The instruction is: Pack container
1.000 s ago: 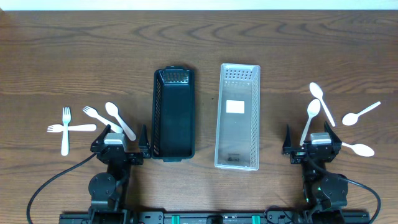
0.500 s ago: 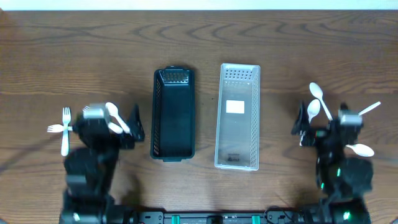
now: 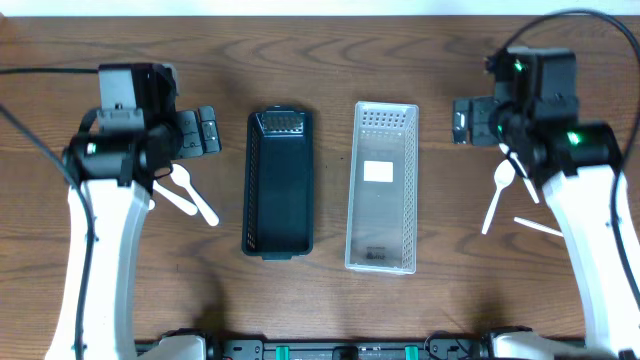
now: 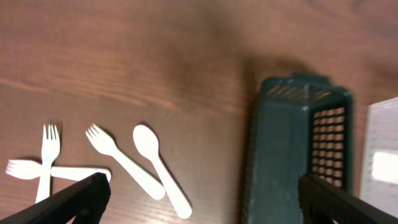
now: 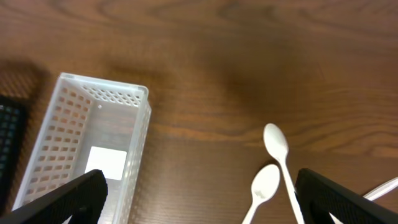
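A black basket (image 3: 279, 185) and a clear white basket (image 3: 382, 185) stand side by side mid-table, both empty. My left gripper (image 3: 206, 130) is open and empty, raised left of the black basket's far end. Its wrist view shows two crossed white forks (image 4: 45, 167), another fork (image 4: 115, 158) and a spoon (image 4: 160, 171) on the wood, with the black basket (image 4: 292, 149) to the right. My right gripper (image 3: 462, 120) is open and empty, raised right of the white basket's far end. Its wrist view shows the white basket (image 5: 87, 149) and two white spoons (image 5: 277, 144) (image 5: 263, 186).
On the overhead, a white spoon (image 3: 190, 192) lies left of the black basket under my left arm. A spoon (image 3: 498, 195) and a utensil handle (image 3: 538, 227) lie right of the white basket. The other utensils are hidden by the arms.
Both arms have risen from the front edge and swung toward the far side of the table. The grippers now hover beyond the utensil piles. Nothing was picked up.
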